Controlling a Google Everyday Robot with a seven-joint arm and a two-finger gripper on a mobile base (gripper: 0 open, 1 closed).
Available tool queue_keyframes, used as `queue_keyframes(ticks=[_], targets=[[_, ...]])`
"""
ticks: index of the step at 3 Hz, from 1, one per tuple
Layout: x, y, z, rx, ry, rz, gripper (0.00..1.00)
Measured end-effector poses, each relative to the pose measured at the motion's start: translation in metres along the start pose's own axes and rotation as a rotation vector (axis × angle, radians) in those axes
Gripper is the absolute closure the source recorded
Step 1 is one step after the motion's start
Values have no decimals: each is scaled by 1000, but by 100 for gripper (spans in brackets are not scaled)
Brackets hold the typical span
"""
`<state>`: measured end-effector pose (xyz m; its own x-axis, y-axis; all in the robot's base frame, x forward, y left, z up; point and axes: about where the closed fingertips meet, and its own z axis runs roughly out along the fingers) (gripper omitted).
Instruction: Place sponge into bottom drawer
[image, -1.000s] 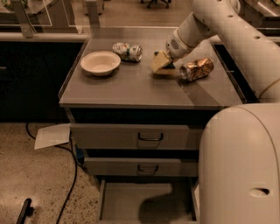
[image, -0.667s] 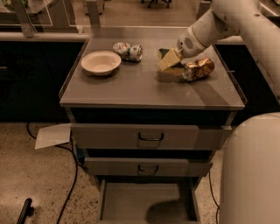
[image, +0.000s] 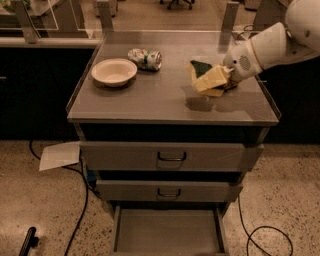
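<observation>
End effector (image: 209, 80) clenched, aloft, upper right.

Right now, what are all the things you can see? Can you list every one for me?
sponge: one, dark green top, held up over the right side of the cabinet top
bowl: one, white, left side of the top
crushed can: one, silver and green, behind the bowl
cabinet: one, grey, middle of the view
upper drawers: two, grey with dark handles, shut
bottom drawer: one, grey, pulled open near the floor
paper: one sheet, white, floor at left
cables: black, on the floor both sides
arm: one, white, reaching in from the right
gripper: one, white, shut on the sponge
</observation>
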<state>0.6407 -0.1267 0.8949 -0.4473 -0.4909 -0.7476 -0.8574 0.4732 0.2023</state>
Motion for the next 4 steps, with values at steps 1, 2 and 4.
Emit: queue_keyframes(ticks=[1, 2, 4], targets=[[25, 37, -18, -46, -90, 4, 100], [55, 69, -35, -85, -150, 19, 100], [84, 91, -50, -116, -177, 23, 100]])
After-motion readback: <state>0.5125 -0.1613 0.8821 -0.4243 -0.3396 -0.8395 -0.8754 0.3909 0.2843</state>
